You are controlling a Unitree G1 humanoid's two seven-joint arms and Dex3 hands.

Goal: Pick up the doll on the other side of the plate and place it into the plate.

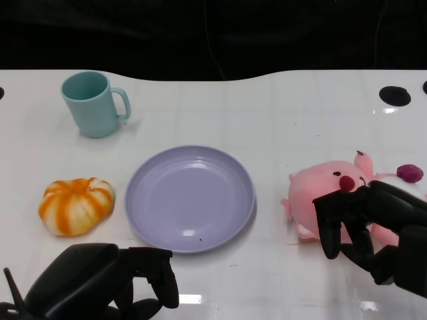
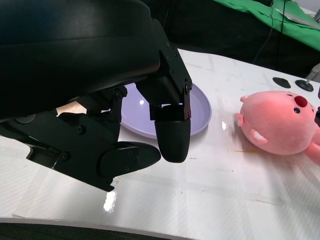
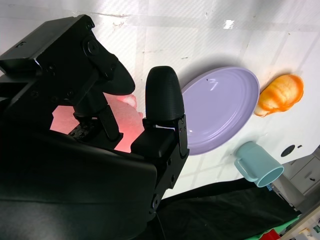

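A white table [image 1: 280, 120] seen from above the robot, described from left to right. At the far left lies an orange-and-white striped plush pumpkin [image 1: 75, 205], with a teal mug [image 1: 93, 103] behind it toward the table's far edge. Near the robot's body, the left hand [image 1: 107, 283] hangs low over the table in front of the pumpkin, holding nothing; its fingers are bent loosely with gaps between them.

In the middle sits a lilac plate [image 1: 189, 198], with nothing on it.

To the right of the plate, apart from its rim, lies the pink doll [image 1: 330, 193], a round plush animal with a red nose and small ears. It rests on the table, its body stretching away from the plate toward the right edge. The right hand [image 1: 373, 230] is at the doll's near side, its nearly closed fingers arched over the doll's lower half; whether they press on it cannot be told, and the doll does not look lifted.

The right hand is plainly the nearer one. The doll lies just under and beyond its fingers, and the plate waits to that hand's left.
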